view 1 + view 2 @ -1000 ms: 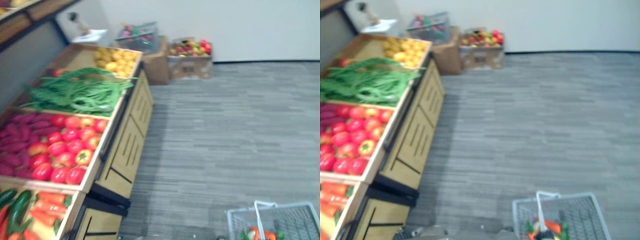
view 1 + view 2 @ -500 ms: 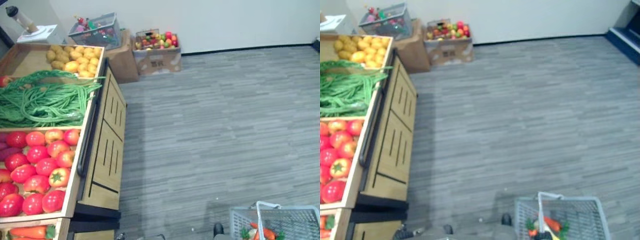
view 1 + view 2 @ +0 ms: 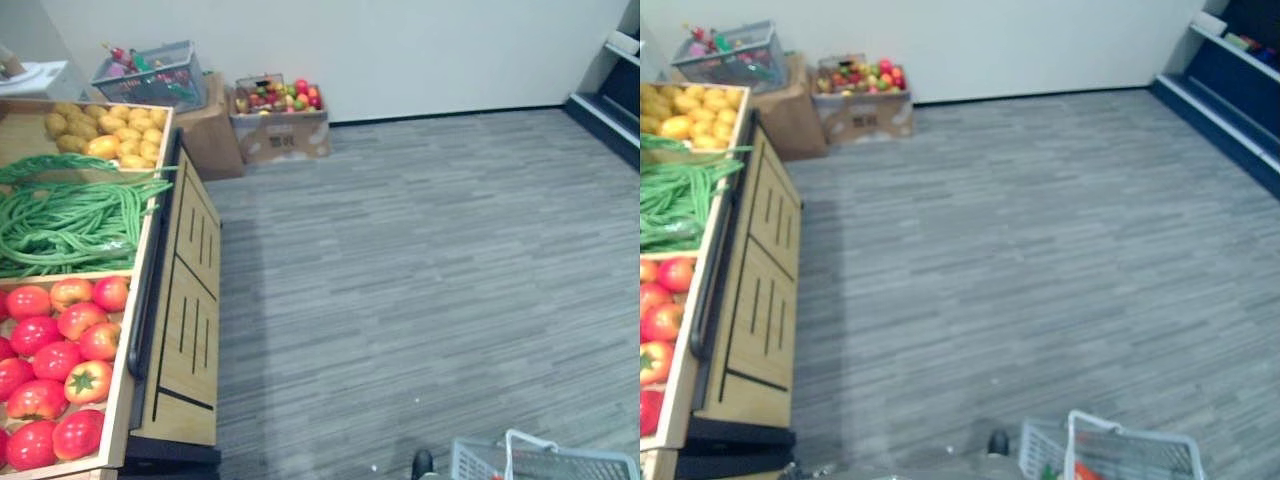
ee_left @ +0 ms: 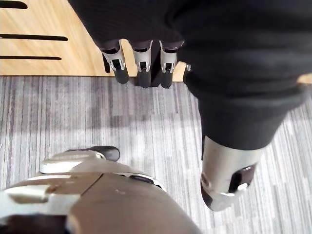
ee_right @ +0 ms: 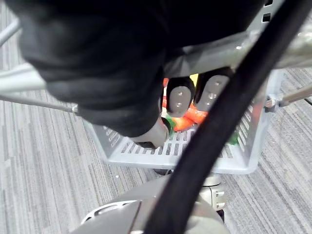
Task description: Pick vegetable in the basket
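Grey floor, cardboard box, wooden stand

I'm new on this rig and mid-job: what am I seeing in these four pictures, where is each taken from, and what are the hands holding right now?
It is a two-legged humanoid robot with two fingered hands. The two wide pictures come from its head, looking down: a wooden produce stand on its left, on grey carpet, carries tomatoes, green long beans and what look like potatoes. The close pictures come from each wrist. The left hand hangs open beside the stand, holding nothing. The right hand is curled round the handle of a grey basket, which holds orange and green vegetables.
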You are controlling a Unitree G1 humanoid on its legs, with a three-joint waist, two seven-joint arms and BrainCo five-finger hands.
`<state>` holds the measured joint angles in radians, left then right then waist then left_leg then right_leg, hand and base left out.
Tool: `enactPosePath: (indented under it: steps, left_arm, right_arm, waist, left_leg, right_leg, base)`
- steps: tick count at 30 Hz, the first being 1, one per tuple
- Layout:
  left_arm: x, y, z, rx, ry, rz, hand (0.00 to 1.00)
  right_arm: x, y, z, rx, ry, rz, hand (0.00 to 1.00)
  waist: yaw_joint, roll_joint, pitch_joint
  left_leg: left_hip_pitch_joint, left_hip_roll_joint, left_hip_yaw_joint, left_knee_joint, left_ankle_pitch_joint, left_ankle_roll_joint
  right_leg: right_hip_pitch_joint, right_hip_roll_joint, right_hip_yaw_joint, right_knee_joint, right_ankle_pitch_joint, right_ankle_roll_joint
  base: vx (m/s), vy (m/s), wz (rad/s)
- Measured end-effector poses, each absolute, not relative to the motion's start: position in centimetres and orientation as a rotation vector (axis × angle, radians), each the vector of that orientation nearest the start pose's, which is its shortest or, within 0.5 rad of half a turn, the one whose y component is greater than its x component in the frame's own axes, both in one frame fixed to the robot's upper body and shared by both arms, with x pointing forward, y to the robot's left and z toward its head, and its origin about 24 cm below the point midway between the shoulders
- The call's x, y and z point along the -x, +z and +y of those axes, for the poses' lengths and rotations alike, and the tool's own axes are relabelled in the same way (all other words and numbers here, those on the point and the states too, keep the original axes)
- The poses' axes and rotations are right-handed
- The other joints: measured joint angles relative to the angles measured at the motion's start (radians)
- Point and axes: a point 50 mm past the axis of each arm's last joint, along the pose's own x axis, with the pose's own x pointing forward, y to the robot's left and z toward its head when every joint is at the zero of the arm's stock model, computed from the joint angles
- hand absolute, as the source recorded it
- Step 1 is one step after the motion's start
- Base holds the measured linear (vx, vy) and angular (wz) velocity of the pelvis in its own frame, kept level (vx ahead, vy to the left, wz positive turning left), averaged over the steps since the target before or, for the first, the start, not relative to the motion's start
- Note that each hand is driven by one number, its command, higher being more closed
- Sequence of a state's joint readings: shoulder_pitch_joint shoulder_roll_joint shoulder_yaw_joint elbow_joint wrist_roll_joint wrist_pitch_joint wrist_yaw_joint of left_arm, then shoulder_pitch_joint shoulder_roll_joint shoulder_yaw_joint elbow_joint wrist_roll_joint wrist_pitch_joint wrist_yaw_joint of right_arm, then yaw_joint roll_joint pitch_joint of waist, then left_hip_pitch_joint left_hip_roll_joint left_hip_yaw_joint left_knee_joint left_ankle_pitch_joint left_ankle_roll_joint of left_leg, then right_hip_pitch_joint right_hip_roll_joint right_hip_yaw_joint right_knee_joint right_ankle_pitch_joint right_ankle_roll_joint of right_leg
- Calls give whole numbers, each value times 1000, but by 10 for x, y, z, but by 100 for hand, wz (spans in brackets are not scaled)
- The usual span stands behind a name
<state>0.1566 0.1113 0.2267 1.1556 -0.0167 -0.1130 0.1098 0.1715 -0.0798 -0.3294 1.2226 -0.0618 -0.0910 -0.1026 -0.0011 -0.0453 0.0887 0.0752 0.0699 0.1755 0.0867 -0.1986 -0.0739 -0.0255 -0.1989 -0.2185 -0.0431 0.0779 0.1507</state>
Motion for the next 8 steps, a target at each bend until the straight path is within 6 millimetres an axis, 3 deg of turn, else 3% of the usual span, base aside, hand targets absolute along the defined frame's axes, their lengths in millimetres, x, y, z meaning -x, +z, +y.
enactPosePath:
  steps: [8]
  left_arm:
    - [-39,-168,224,25,439,1196,0]
  right_arm:
    - [-9,-174,-216,-23,-450,1327,100]
  waist:
    - [1,9,-21]
  left_leg:
    - [35,15,-24,-19,1,-4]
  right_leg:
    - [64,23,-24,-59,10,-9]
  base:
    - [44,-33,5]
